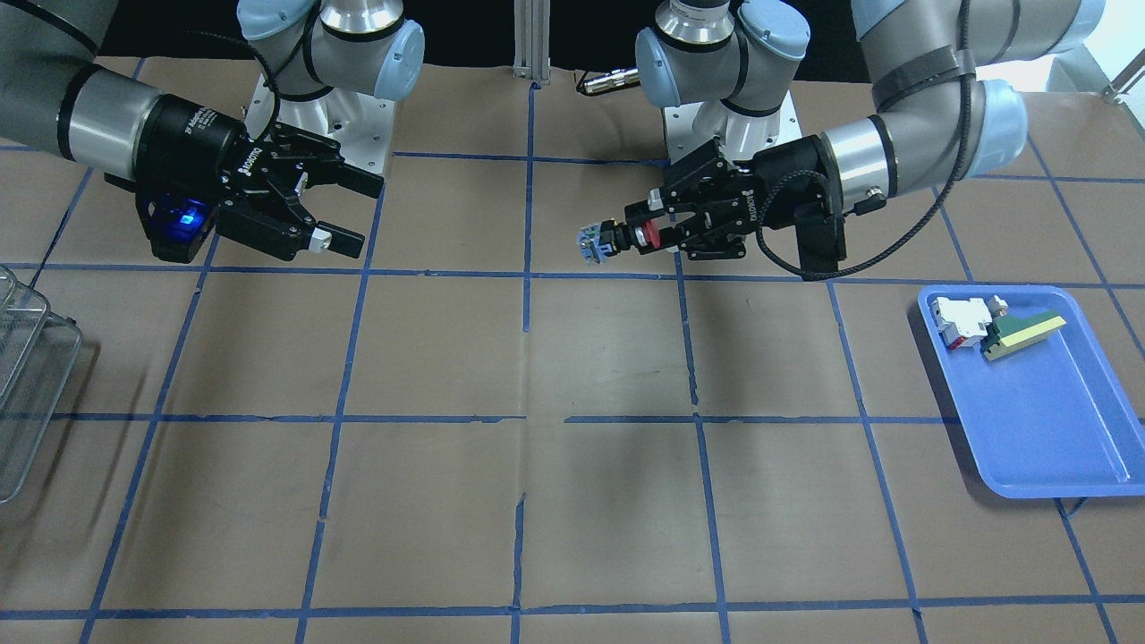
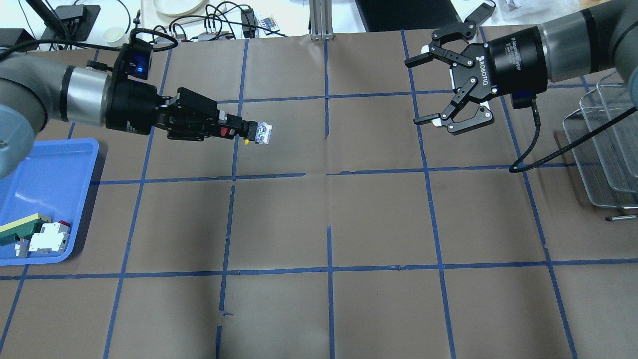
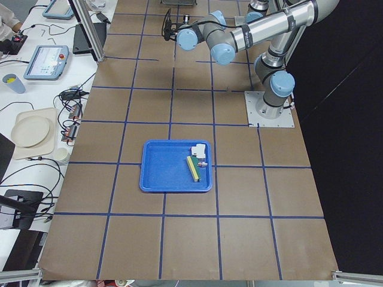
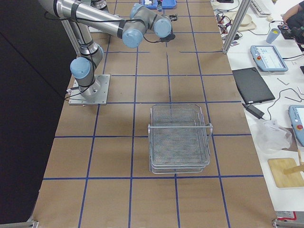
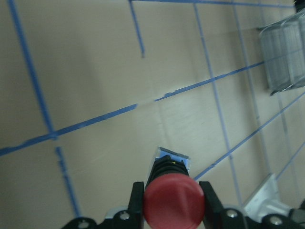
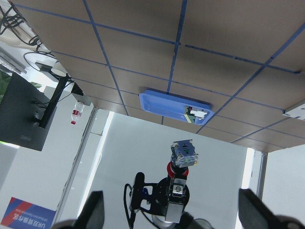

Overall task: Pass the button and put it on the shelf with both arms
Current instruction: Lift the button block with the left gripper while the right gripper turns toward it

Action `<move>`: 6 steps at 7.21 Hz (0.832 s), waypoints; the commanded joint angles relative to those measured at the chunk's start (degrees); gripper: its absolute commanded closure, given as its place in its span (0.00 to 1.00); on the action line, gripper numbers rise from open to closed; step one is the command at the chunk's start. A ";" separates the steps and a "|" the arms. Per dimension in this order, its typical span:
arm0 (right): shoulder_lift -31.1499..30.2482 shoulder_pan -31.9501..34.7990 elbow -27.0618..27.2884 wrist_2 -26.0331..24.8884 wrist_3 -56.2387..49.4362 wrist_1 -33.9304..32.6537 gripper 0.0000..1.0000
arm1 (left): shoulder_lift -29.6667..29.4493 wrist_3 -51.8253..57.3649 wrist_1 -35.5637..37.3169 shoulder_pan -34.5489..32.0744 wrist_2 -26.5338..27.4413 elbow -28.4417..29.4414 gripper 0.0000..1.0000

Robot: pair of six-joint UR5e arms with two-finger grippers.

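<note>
My left gripper [image 2: 234, 130] is shut on the button [image 2: 245, 131] and holds it level above the table, pale end pointing to the table's middle. In the front view the button [image 1: 617, 238] juts from that gripper [image 1: 640, 235]. The left wrist view shows its red cap [image 5: 174, 202] between the fingers [image 5: 136, 194]. My right gripper [image 2: 417, 91] is open and empty, facing the button across a wide gap; it also shows in the front view [image 1: 362, 215]. The wire-mesh shelf [image 2: 600, 149] stands at the right end of the table [image 4: 180, 137].
A blue tray [image 2: 45, 169] at the left end holds a white-and-red block [image 2: 49, 237] and a green-and-yellow wedge [image 2: 20, 227]. The brown table surface [image 2: 329, 219] has blue tape lines. Cables and devices lie beyond the far edge [image 2: 209, 22].
</note>
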 commanded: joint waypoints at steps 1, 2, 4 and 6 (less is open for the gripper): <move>0.05 -0.31 3.90 8.87 0.04 0.33 0.00 | 1.08 -13.35 13.17 -5.76 -4.40 -3.31 0.93; 0.13 -0.40 5.13 8.99 -0.13 0.16 0.00 | 0.73 -24.76 24.75 -7.96 -3.53 -3.92 0.93; 0.31 -0.40 5.85 8.03 -0.04 -0.80 0.00 | 1.60 -29.53 29.17 -9.04 -4.74 -8.64 0.97; -0.13 -0.14 6.28 7.94 -0.47 -0.89 0.00 | 2.74 -32.69 29.17 -9.13 -6.51 -9.02 0.98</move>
